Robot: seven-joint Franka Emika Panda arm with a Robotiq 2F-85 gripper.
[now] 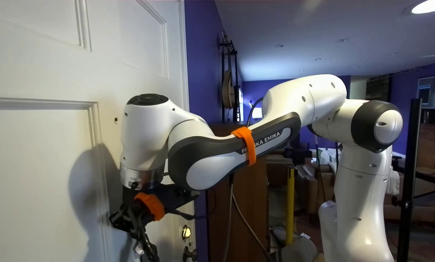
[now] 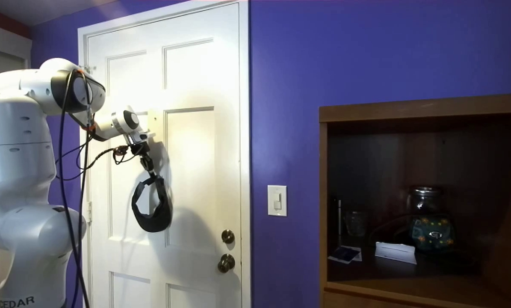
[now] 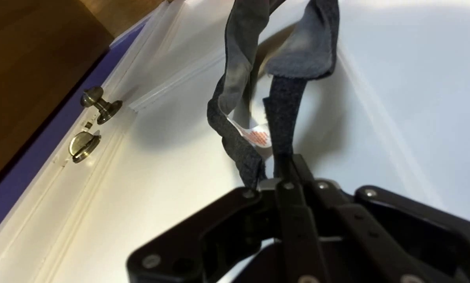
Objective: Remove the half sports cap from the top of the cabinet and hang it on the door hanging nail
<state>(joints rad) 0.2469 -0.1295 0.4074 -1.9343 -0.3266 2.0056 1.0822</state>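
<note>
So the cap (image 2: 164, 205) is dangling right under the end effector (image 3: 292, 163), brim (image 2: 153, 223) at the bottom. The end effector is pinched fully together with the strap (image 3: 284, 114) between its tips. The door (image 2: 191, 171) is just behind, can't tell if the cap touches it. In both exterior views the nail (image 1: 116, 120), basically a dark dot on the door, sits above the end effector. In an exterior view the knob (image 2: 226, 263) is below the end effector and to the right, the light switch (image 2: 277, 200) further right, and the cabinet (image 2: 422, 107) well off past that, jar (image 2: 426, 199) inside.
</note>
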